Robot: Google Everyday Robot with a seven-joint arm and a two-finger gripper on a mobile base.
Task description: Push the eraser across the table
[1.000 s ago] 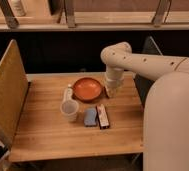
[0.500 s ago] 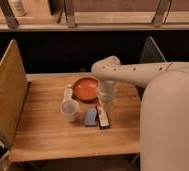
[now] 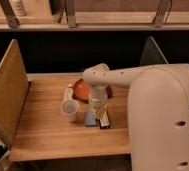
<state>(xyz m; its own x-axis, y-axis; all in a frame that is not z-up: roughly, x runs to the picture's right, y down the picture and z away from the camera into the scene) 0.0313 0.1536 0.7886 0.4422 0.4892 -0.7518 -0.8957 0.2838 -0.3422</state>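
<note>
Wooden table [image 3: 48,135] bore the eraser [image 3: 104,120] near its middle, beside a blue block [image 3: 90,118]. We found the gripper [image 3: 99,104] just above it and could not tell its grip state. We judged this the approach step; next, lower alongside the eraser and shove.

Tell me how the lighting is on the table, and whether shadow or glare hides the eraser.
Camera view: warm, dim light on the table, no glare on the wood; the space behind it is black. Camera view: the gripper hangs just over the eraser, covering its far end; the near end shows dark against the wood.
</note>
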